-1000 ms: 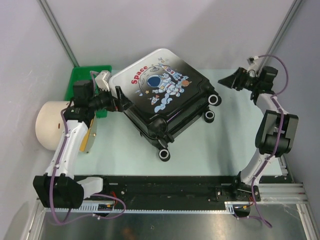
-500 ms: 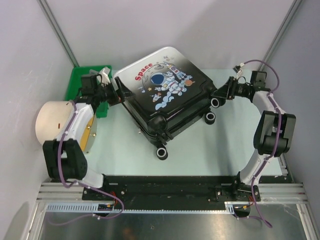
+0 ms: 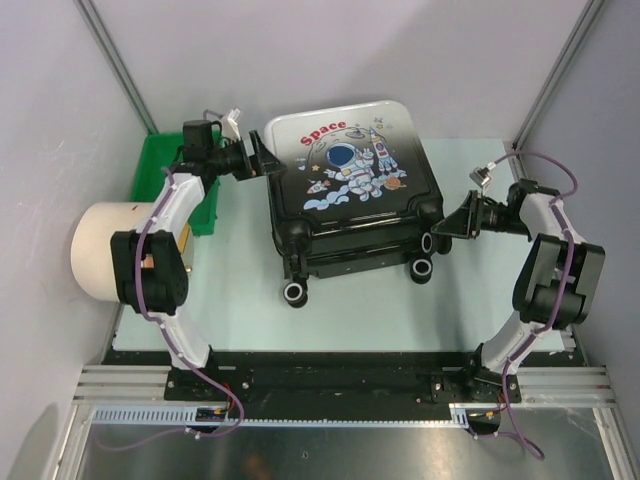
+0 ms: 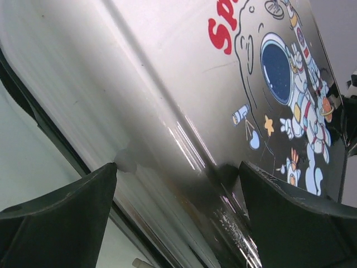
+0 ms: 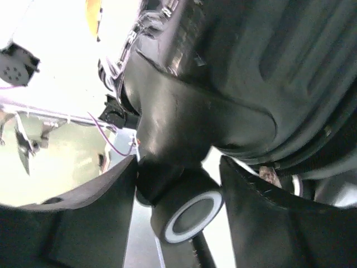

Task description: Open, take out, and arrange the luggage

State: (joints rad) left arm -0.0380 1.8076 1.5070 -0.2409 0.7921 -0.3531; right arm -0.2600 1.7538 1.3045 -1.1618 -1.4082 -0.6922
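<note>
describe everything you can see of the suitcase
The luggage is a glossy hard-shell suitcase, closed, lying flat on the table with its printed face up: white fading to black, cartoon astronaut, red "Space". Black wheels with pale hubs point toward the arms. The open left gripper reaches its white far-left edge; the right gripper brackets a wheel at its near-right corner, grip unclear.

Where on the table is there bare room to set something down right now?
The widest bare patch is the table in front of the suitcase, between its wheels and the black rail. A smaller one lies at the far right corner, behind the right gripper. The left side is crowded: green tray, cream cylinder, left gripper.
</note>
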